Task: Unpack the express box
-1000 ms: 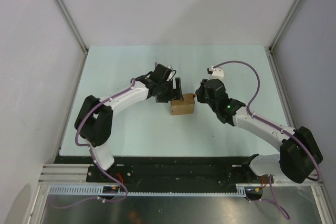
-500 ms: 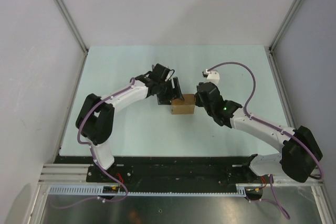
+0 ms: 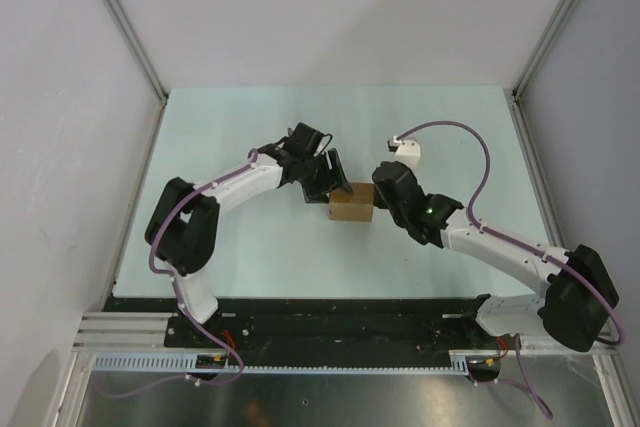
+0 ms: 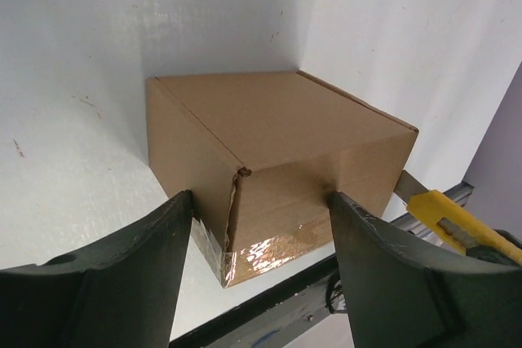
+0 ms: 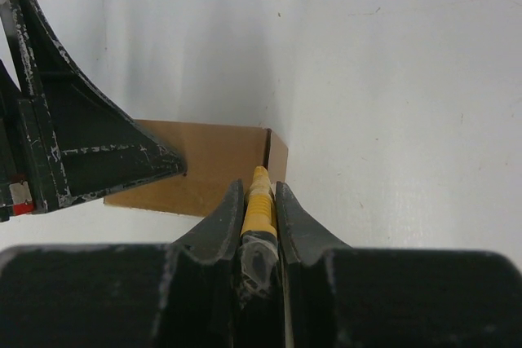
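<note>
The express box (image 3: 350, 207), a small brown carton with clear tape on its seam, sits mid-table. My left gripper (image 3: 330, 185) straddles its far-left corner. In the left wrist view both fingers (image 4: 175, 226) press the faces of the box (image 4: 277, 128) on either side of that corner (image 4: 259, 201). My right gripper (image 3: 375, 199) is at the box's right side, shut on a slim yellow cutter knife (image 5: 259, 201). In the right wrist view the knife tip meets the top right edge of the box (image 5: 204, 165). The cutter also shows in the left wrist view (image 4: 453, 226).
The pale green table (image 3: 230, 237) is enclosed by white walls on the left, back and right. A black base rail (image 3: 330, 312) runs along the near edge. The left gripper's finger (image 5: 90, 152) shows in the right wrist view, over the box.
My right arm has moved slightly nearer, bringing the cutter in against the box's right side. The left gripper and box have barely shifted.
</note>
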Action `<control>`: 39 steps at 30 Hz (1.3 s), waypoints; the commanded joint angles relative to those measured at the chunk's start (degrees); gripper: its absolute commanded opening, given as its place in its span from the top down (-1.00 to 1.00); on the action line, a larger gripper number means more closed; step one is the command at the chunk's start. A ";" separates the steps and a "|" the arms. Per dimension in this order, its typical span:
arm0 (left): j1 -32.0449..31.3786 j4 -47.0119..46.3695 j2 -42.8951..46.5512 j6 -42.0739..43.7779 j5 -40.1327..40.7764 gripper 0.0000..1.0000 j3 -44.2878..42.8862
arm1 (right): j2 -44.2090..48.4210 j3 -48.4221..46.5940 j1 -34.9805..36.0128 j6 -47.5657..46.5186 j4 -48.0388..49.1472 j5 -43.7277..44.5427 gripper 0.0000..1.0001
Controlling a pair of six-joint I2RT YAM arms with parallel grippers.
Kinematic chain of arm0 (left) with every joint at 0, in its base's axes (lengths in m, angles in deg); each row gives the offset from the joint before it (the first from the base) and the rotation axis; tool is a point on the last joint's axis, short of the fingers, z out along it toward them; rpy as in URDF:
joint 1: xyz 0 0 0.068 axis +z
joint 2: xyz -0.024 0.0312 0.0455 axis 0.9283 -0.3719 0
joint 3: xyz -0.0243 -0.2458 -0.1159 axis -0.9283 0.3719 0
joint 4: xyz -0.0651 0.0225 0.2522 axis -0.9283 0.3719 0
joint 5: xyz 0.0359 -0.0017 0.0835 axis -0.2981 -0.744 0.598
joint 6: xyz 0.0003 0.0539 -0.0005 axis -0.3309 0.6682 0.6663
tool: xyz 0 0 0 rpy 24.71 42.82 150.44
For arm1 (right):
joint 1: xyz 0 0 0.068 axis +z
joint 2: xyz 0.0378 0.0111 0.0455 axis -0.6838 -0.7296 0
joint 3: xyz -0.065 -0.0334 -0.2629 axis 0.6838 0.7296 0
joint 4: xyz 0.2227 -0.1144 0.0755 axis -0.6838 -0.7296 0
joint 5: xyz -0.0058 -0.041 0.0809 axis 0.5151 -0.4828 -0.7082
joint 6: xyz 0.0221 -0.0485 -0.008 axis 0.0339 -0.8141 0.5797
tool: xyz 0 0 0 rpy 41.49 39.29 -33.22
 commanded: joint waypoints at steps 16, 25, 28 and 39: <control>-0.35 2.22 -4.10 -7.54 2.26 -0.32 3.13 | -2.55 -4.22 2.02 8.76 -6.08 -0.33 1.00; -0.44 1.60 -4.63 -9.57 1.91 -0.31 3.92 | -1.24 -6.59 2.28 13.33 -11.89 3.01 1.00; -0.44 1.52 -4.45 -9.83 2.00 -0.31 4.01 | -0.09 -7.21 2.37 13.25 -12.06 3.19 1.00; -0.35 1.43 -4.19 -10.09 2.26 -0.30 4.36 | 0.97 -8.00 3.16 13.95 -14.61 2.49 1.00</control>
